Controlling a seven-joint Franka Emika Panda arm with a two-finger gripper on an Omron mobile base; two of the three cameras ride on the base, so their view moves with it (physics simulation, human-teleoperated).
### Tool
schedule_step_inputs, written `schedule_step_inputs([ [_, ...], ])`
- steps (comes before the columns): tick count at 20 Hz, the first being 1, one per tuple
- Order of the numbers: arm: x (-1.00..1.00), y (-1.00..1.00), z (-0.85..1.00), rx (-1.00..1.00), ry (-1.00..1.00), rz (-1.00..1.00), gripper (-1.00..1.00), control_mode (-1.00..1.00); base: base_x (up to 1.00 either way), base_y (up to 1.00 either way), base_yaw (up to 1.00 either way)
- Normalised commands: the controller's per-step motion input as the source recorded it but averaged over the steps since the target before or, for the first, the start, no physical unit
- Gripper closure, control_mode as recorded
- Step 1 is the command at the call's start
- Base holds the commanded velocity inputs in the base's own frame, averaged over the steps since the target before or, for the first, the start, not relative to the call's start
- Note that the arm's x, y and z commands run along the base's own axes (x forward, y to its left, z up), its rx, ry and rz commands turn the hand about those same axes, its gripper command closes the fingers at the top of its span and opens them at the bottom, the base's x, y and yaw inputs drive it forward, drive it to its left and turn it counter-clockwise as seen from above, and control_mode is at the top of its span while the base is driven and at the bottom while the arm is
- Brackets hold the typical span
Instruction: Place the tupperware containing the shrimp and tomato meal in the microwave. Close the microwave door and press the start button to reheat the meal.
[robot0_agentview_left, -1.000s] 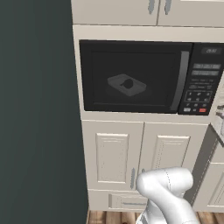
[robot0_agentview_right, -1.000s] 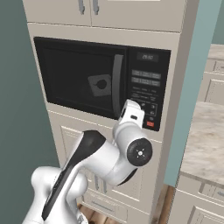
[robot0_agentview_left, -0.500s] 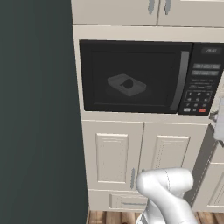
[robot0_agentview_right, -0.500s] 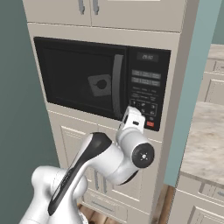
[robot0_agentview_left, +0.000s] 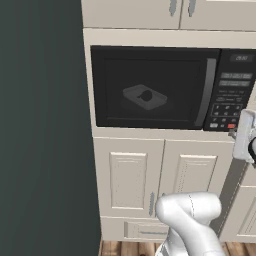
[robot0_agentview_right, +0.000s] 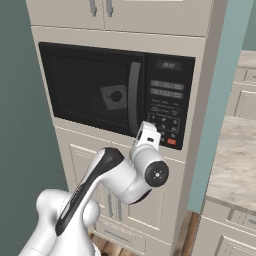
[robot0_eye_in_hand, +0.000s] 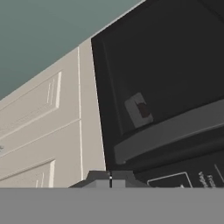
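At frame centre of the left base view, the microwave door (robot0_agentview_left: 150, 87) is shut; behind its tinted window sits the tupperware (robot0_agentview_left: 144, 97) with a dark lump of food inside. At the right edge, the gripper (robot0_agentview_left: 233, 132), fingers pressed together, meets the keypad's bottom row.

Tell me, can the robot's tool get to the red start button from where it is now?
Probably yes. The tool, shut, hangs just left of the red start button on the microwave keypad. The microwave door is shut, and nothing stands between tool and button.
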Motion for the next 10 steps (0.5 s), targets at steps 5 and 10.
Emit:
schedule_step_inputs([
  [5, 0.25, 0.00, -0.02, 0.00, 0.00, 0.00, 1.00, -1.00, 0.00, 0.00, 0.00],
  [10, 0.21, 0.00, 0.00, 0.00, 0.00, 0.00, 1.00, -1.00, 0.00, 0.00, 0.00],
])
